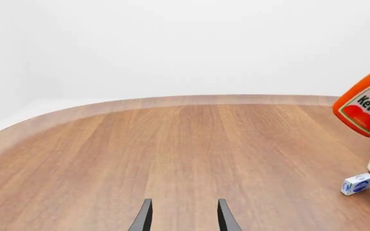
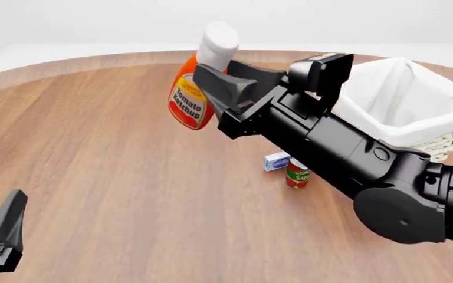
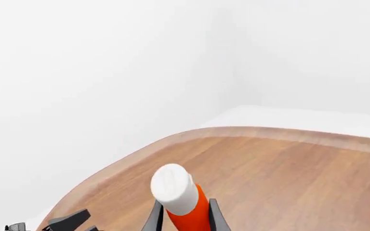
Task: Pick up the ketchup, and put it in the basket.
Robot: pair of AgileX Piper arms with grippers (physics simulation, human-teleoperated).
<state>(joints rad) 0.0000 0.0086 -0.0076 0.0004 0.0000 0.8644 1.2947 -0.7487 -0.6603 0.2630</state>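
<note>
Counting one ketchup [image 2: 190, 101], one basket [image 2: 415, 127]

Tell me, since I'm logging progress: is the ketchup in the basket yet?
No. The ketchup is in the air, held in the right gripper over the table, left of the basket.
</note>
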